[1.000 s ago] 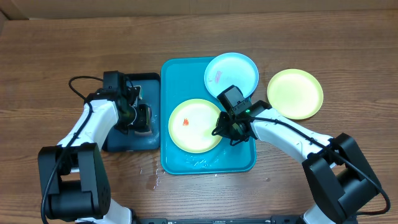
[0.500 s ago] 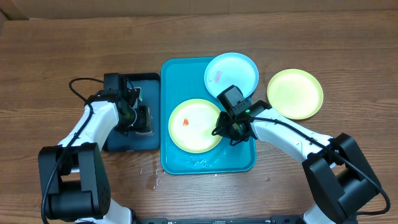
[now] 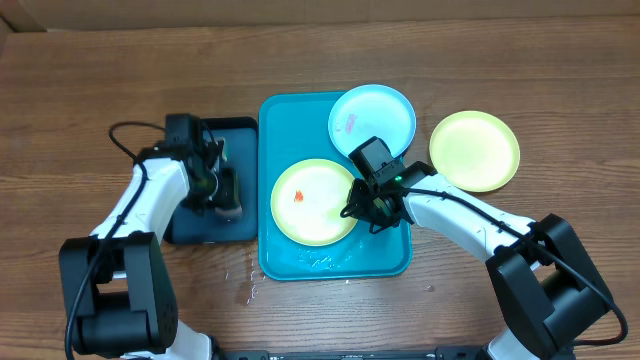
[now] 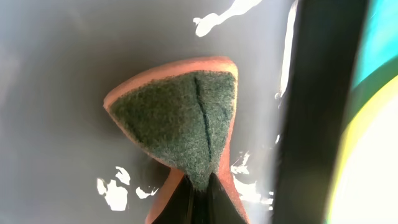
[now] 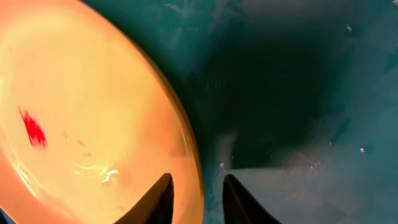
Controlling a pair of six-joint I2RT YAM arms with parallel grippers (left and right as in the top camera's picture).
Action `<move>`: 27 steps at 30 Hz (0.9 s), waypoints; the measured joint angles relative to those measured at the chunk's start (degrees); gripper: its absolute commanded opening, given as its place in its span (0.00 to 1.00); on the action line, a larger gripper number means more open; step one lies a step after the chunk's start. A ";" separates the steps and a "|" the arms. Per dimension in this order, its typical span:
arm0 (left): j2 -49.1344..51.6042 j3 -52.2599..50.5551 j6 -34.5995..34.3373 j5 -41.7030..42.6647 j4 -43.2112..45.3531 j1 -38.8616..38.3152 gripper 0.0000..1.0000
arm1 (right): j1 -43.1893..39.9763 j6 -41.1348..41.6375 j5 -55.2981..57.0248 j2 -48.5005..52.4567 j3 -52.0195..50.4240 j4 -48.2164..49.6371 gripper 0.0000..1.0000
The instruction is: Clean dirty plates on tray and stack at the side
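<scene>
Since a second ago the left gripper (image 4: 199, 190) has pinched together on the sponge (image 4: 180, 118) on the dark tray (image 3: 195, 228), at 9 o'clock of the turquoise tray (image 3: 390, 258). The right gripper (image 5: 198, 196) has parted, its fingers astride the 3 o'clock rim of the smeared yellow plate (image 3: 312, 205) (flat in the turquoise tray, blue plate (image 3: 372, 118) at its 1 o'clock).

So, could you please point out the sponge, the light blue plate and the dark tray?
sponge (image 4: 180, 118): left wrist view, green scouring face.
light blue plate (image 3: 372, 115): overhead view, its pale centre.
dark tray (image 3: 212, 230): overhead view, bare strip near its front rim.
</scene>
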 measured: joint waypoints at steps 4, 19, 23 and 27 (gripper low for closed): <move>-2.05 3.21 1.31 -0.28 0.13 0.00 0.04 | 0.02 -0.07 0.04 0.00 -0.02 0.50 0.17; -4.90 4.35 1.86 -1.70 -0.13 -0.87 0.04 | 0.00 0.04 0.00 0.00 -0.04 0.85 0.28; -4.90 4.35 1.86 -1.70 -1.16 -1.16 0.04 | 0.00 -0.02 0.09 0.00 -0.07 0.85 0.20; -4.90 4.35 1.86 -1.70 -1.44 -1.42 0.04 | 0.02 -0.22 0.55 0.00 -0.52 0.87 0.04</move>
